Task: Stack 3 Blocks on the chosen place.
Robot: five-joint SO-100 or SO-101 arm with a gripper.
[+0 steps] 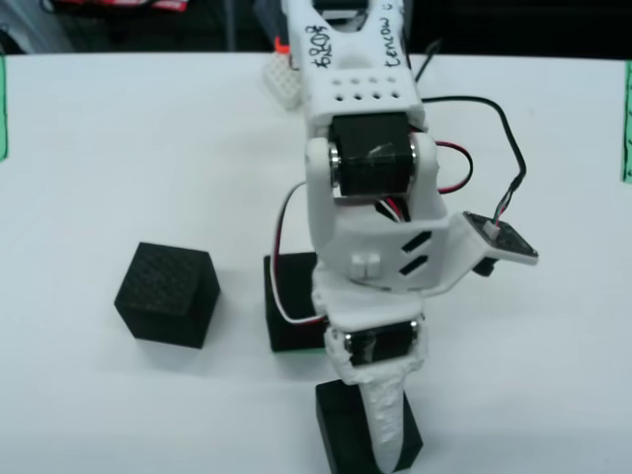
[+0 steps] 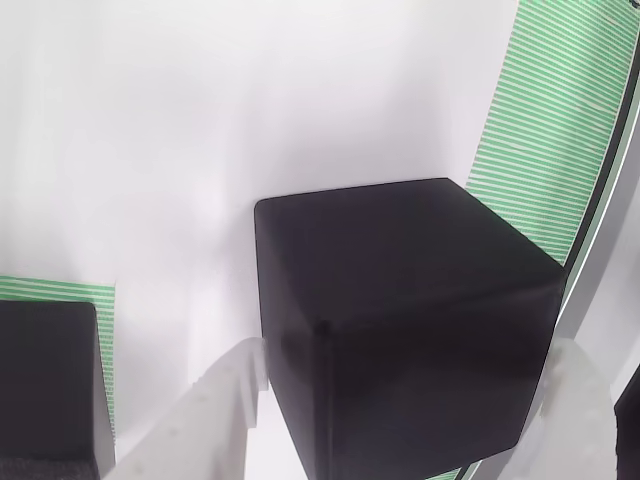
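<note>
Hand point(image 1: 380, 434): lower centre of the front view, fingers point(image 2: 210, 420) open around 1 black cube point(image 2: 400, 320).
Other cubes: textured cube point(image 1: 168, 293) left; third cube point(image 1: 291, 301) centre on the worktop point(image 1: 118, 148).

Bright, even light is washing out my white table point(image 1: 118, 158) in the front view, which is looking soft and slightly blurred throughout. In my gripper-mounted view, the black cube point(image 2: 400, 320) is casting a faint shadow toward nine o'clock.
</note>
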